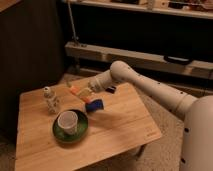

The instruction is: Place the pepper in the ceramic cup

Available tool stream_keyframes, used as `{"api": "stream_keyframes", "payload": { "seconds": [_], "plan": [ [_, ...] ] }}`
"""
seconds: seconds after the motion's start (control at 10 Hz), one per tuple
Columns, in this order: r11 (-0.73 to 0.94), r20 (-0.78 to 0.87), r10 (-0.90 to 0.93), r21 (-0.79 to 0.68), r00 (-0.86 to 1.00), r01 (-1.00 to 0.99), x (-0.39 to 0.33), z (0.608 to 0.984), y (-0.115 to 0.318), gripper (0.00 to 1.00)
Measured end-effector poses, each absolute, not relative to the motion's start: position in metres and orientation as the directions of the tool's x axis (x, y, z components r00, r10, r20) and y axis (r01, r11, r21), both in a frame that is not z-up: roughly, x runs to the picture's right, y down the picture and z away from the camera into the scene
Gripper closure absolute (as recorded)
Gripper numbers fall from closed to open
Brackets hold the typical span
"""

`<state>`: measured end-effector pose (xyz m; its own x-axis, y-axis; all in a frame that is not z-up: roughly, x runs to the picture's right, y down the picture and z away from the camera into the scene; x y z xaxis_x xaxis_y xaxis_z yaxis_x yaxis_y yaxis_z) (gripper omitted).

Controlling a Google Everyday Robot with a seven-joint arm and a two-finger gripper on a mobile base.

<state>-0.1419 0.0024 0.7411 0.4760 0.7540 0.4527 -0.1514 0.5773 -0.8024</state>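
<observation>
Gripper [84,93] at the end of the white arm [150,87] hangs above the middle of the wooden table [120,125], reaching in from the right side of the view; its fingers are closed on the pepper [76,90], which sticks out to the left of the fingertips as a small orange shape, lifted clear of the tabletop; the arm runs from the robot's large white body at the lower right, up through a rounded elbow joint, then slopes down and left to the wrist.

Below and to the left of the gripper, the ceramic cup [66,120] stands upright on the dark green saucer [80,131] near the front left part of the table, its mouth open upward; the pepper is higher than the cup and off to its upper right, not over the opening; the blue block [94,105] lies on the table just under the gripper, between it and the saucer; the white speckled figurine [50,100] stands upright to the left, behind the saucer and near it, well apart from the gripper.
</observation>
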Motion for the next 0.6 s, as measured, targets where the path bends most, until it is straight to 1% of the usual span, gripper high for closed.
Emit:
{"api": "stream_keyframes", "payload": {
  "seconds": [0.2, 0.3, 0.6],
  "plan": [
    [0.592, 0.504, 0.746, -0.801, 0.435, -0.088, -0.154, 0.718, 0.006, 0.86],
    [0.607, 0.535, 0.735, -0.793, 0.417, -0.051, -0.164, 0.704, 0.015, 0.86],
    [0.625, 0.572, 0.707, -0.781, 0.417, 0.012, -0.183, 0.683, 0.039, 0.86]
  ]
}}
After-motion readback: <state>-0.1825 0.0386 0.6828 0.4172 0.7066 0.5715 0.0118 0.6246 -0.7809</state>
